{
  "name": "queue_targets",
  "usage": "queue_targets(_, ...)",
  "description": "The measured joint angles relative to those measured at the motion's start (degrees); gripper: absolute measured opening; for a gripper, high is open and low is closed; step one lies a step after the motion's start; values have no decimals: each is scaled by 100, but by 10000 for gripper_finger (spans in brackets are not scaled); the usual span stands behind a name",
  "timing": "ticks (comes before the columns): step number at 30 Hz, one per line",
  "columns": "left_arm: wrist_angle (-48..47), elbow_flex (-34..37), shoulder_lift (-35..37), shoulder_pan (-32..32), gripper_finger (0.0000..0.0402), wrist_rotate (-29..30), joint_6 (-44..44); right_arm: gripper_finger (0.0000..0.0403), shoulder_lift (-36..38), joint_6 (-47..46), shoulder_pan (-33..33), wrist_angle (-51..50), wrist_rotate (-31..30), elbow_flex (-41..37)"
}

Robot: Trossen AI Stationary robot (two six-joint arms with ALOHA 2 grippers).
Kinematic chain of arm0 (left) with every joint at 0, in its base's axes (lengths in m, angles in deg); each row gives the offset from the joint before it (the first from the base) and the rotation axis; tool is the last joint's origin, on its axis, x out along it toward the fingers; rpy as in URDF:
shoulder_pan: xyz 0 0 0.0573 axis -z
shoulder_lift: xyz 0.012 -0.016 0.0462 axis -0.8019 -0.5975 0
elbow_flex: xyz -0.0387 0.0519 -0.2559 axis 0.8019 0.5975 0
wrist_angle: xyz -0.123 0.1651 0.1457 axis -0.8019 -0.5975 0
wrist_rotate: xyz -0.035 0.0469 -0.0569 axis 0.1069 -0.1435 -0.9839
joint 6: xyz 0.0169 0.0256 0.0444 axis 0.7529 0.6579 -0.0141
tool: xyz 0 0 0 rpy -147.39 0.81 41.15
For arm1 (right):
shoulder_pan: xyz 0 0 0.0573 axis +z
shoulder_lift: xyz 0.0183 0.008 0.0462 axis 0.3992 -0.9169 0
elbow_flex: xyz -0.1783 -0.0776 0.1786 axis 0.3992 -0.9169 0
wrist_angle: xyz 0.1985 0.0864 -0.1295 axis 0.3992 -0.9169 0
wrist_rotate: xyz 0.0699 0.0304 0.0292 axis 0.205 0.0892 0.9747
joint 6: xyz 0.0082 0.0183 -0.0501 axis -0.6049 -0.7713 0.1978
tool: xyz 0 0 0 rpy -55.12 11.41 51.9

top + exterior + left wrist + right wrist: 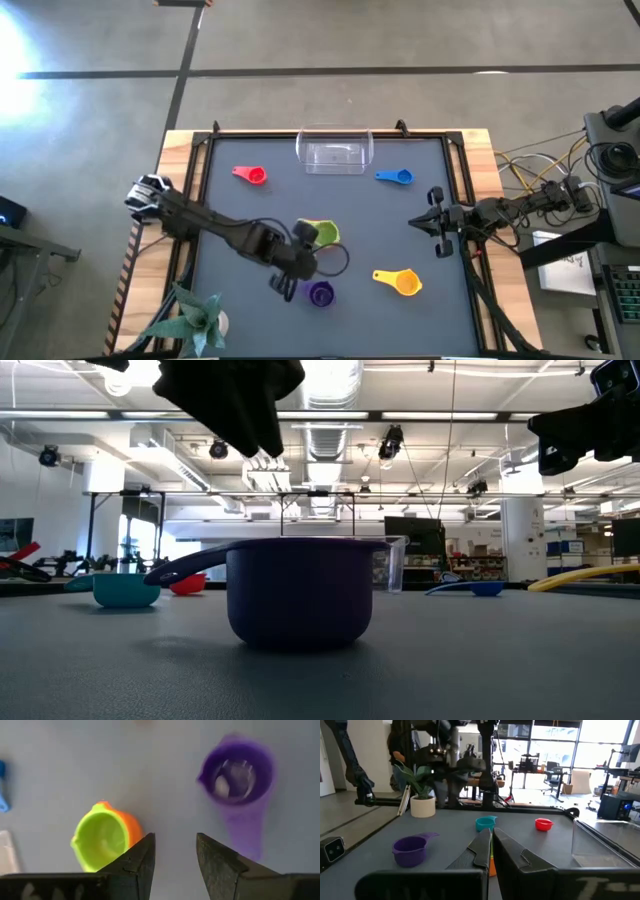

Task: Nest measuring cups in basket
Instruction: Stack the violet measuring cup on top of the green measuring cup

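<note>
Now my left gripper (pixel 174 855) hangs above the dark grey table (pixel 420 230), its two fingers parted with nothing between them. It is between the purple cup (pixel 240 775) and the green cup (pixel 100 837), a little nearer to the green one, and it touches neither. My right gripper (pixel 432 222) waits at the right side of the table, clenched on nothing.

I judge that the step in hand is to pick one of these two cups. To do it well, I should bring one finger inside the bowl and the other outside, and close on the thin wall, or else take the flat handle across its width. The cups look like smooth hard plastic and light, so a grip that is off the middle may push the cup away over the table. I should come straight down and close slowly.

The green cup sits inside an orange cup (pixel 131 827), so these two are already nested. The purple cup stands upright and alone, round with a short flat handle. A yellow cup (pixel 400 282) lies nearer to the right arm. A red cup (pixel 251 175) and a blue cup (pixel 396 177) lie on either side of the basket (pixel 334 152), which is clear plastic with rounded corners, at the far edge, and seems to hold no cup yet. A light blue cup (pixel 485 823) shows in the right wrist view.
</note>
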Motion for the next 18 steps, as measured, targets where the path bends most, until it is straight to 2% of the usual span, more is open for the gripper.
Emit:
queue_targets(5, 907, 290, -3, 237, 125, -54, -1013, 9, 0, 3, 0, 0, 0, 0)
queue_targets(9, 1307, 506, -23, 340, 133, -105, -1420, 9, 0, 1, 0, 0, 0, 0)
queue_targets(18, 1779, 632, -678, 312, 200, -109, -1834, 9, 4, 1, -1, 0, 1, 0)
